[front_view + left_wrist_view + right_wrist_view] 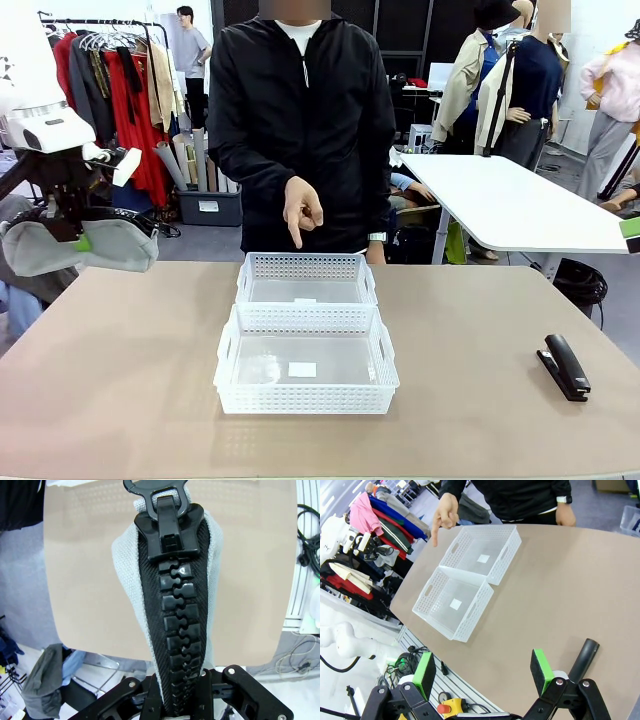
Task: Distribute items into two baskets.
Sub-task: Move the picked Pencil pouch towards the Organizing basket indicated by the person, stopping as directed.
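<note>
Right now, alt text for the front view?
Robot's left hand holds a grey pouch over the table at left. Two white baskets sit mid-table, touching; a person points down at the far basket. A black stapler lies at right.

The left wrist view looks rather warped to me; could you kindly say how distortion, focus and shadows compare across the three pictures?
Left wrist view: strong wide-angle bowing of the table edges, the pouch zipper sharp up close. Front view: even light, straight lines, faint soft shadows by the baskets and stapler. Right wrist view: table edge curved, everything on it in focus.
</note>
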You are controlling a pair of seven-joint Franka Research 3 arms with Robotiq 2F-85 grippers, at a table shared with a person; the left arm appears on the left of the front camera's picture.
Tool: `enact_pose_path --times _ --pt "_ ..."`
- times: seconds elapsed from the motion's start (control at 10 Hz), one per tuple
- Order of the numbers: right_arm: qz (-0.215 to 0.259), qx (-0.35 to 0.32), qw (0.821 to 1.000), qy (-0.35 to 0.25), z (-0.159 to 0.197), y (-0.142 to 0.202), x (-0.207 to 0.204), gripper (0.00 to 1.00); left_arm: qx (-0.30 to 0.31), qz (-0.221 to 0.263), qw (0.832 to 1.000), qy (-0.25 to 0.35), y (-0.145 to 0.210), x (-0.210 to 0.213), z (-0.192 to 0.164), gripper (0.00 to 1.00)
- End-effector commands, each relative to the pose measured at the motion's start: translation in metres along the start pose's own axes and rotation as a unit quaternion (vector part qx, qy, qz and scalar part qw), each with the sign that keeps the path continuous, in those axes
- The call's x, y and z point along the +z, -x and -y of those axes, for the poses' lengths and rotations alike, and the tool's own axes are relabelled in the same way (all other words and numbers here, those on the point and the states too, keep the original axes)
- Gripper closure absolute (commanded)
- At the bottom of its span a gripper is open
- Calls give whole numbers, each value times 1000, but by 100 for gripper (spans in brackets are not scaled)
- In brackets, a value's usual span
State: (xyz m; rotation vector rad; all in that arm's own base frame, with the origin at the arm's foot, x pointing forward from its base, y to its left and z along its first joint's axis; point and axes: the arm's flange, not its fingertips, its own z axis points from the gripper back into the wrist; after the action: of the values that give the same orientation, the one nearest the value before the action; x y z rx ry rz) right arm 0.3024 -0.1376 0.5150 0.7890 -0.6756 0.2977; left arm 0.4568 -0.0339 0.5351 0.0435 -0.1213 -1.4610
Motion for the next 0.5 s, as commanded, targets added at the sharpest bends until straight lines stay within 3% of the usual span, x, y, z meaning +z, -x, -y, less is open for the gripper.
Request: enact_pose_path --times 0.0,0.4 --pt "6 4 1000 -7 -1 -2 0 0 0 0 1000 0 0 0 0 100" --pt "6 4 1000 -7 -1 -2 0 0 0 -4 1000 -10 -10 -7 52 100"
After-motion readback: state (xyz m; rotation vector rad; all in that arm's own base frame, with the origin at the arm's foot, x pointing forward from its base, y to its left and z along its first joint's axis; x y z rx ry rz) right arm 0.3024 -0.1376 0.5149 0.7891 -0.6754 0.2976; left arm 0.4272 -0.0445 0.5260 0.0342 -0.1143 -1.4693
